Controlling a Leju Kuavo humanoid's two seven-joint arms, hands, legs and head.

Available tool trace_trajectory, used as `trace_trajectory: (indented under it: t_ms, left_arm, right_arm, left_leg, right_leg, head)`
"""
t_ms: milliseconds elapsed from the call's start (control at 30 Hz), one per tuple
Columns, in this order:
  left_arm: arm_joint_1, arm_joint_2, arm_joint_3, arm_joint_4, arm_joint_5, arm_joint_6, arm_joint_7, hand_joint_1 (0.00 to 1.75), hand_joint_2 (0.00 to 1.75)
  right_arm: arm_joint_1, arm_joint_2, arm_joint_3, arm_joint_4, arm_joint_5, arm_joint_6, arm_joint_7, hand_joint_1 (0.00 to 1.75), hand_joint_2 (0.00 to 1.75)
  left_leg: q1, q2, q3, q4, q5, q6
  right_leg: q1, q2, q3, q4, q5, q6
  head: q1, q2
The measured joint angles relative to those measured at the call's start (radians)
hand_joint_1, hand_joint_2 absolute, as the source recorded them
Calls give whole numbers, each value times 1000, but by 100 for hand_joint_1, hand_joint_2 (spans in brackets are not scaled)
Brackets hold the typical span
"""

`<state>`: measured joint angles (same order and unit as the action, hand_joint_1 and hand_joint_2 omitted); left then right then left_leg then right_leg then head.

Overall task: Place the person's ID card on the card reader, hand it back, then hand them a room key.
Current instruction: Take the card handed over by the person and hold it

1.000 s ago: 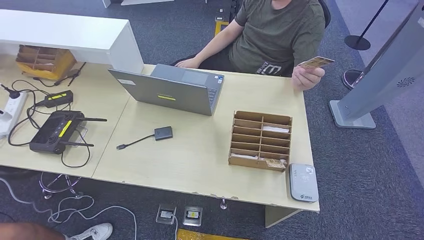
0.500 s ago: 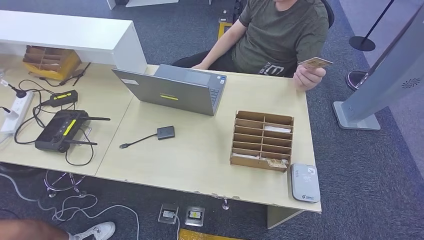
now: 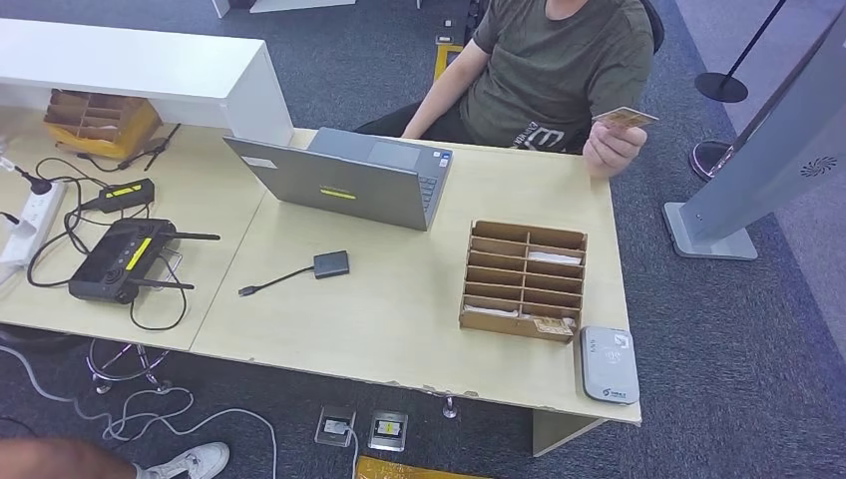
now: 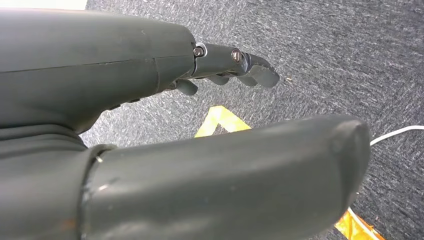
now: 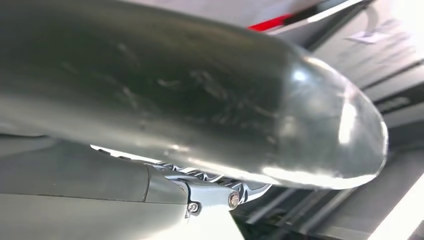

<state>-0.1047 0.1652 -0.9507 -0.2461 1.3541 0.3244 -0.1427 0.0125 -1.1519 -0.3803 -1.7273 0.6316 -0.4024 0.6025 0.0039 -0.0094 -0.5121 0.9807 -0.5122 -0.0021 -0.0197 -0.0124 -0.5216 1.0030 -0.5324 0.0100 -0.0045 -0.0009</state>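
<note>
Across the worktop (image 3: 399, 299) from me, a seated person's hand (image 3: 611, 148) holds the ID card (image 3: 625, 117) up in the air past the far right corner. The card reader (image 3: 609, 364) lies at the near right corner, just beside the wooden card rack (image 3: 522, 279), with a card in its nearest slot. My left robot hand (image 4: 200, 125) hangs over carpet, fingers (image 4: 250, 70) extended and apart from the thumb, gripping nothing. My right robot hand (image 5: 190, 115) is too close and blurred, but it is open and empty.

Print on ID card (image 3: 625, 118) too small; right hand (image 5: 210, 125) blurred.
</note>
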Motion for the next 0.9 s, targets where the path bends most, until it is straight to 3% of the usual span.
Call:
trace_trajectory:
  t_ms: [233, 367, 600, 733, 833, 900]
  left_arm:
    - [-1, 0, 0, 0, 2, -3, 0, 0, 0]
    - [-2, 0, 0, 0, 4, -6, 0, 0, 0]
    - [-5, 0, 0, 0, 13, -11, 0, 0, 0]
    - [-6, -1, 0, 0, 12, -13, 0, 0, 0]
    - [-6, -3, 0, 0, 6, -17, 0, 0, 0]
    - [-6, -3, 0, 0, 3, -20, 0, 0, 0]
  right_arm:
    - [-131, -13, 113, -116, -13, 56, -2, 0, 0]
    - [-244, -12, 230, -163, -39, 149, -9, 0, 0]
    - [-517, 19, 568, -197, -72, 316, -13, 0, 0]
    - [-647, 73, 801, -194, -90, 358, -19, 0, 0]
    - [-703, 103, 921, -174, -118, 366, -31, 0, 0]
    - [-732, 118, 982, -157, -130, 368, -41, 0, 87]
  left_leg:
    - [0, 1, 0, 0, 0, 0]
    - [0, 1, 0, 0, 0, 0]
    - [1, 1, -1, 0, 0, 0]
    - [2, 1, -1, 0, 0, 0]
    - [1, -1, -2, 0, 0, 0]
    - [2, -1, -2, 0, 0, 0]
  right_leg:
    - [0, 1, 0, 0, 0, 0]
    - [0, 2, 0, 0, 0, 0]
    - [1, 2, 0, 0, 0, 0]
    - [2, 1, -1, 1, 0, 0]
    - [2, -1, -1, 1, 0, 0]
    - [2, -1, -1, 0, 0, 0]
  head:
    - [0, 0]
    - [0, 0]
    - [0, 0]
    - [0, 0]
    - [0, 0]
    - [0, 0]
